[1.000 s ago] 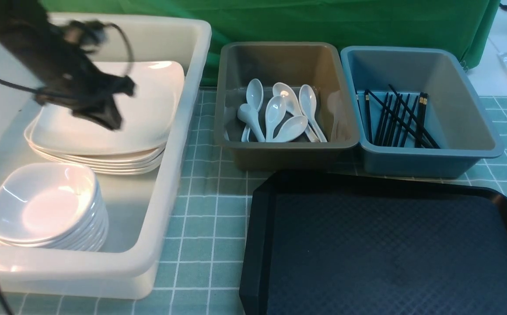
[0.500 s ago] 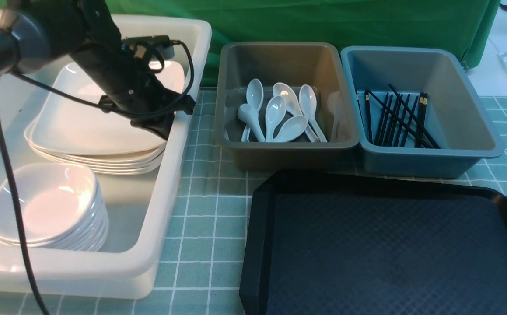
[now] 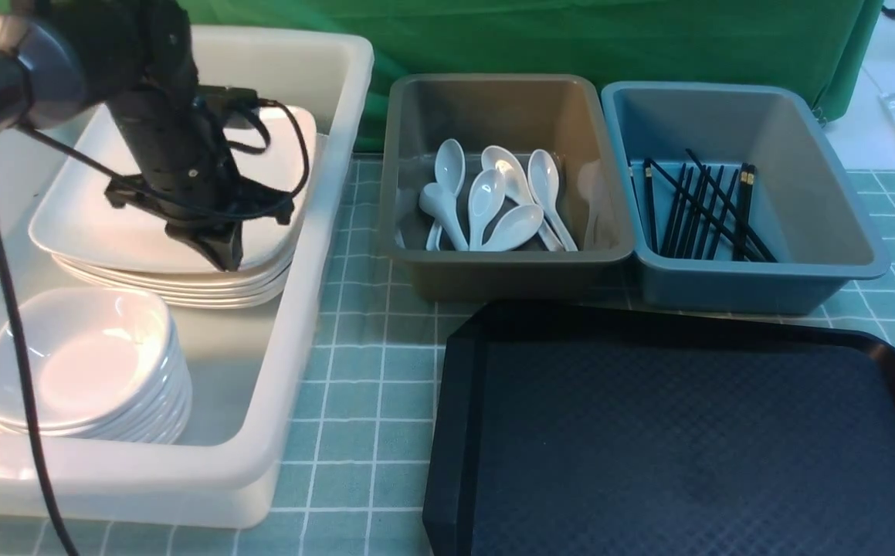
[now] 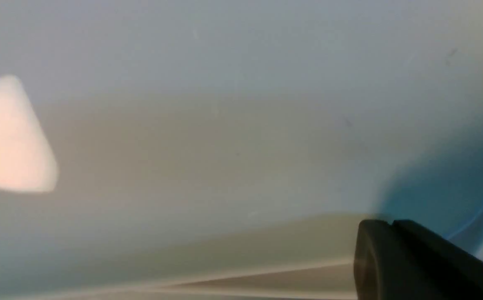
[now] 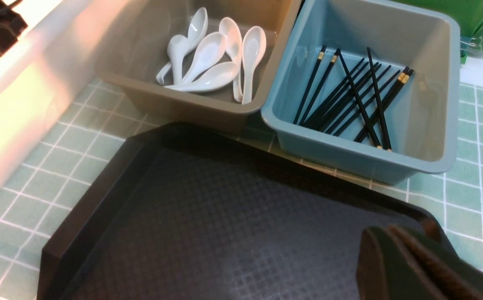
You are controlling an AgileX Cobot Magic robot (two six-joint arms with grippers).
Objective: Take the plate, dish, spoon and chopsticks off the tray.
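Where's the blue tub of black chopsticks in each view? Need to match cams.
Front view: the blue plastic rectangular tub sits at upper right, behind the black tray.
Left wrist view: not in it; only a pale blurred surface shows.
Right wrist view: the tub is at upper right, chopsticks inside.
Shared landmark: the grey-brown tub of white spoons, right beside it.

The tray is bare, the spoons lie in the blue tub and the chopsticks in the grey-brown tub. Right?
Not quite: the tubs are swapped. The front view shows the spoons in the grey-brown tub and the chopsticks in the blue tub. The tray is indeed bare.
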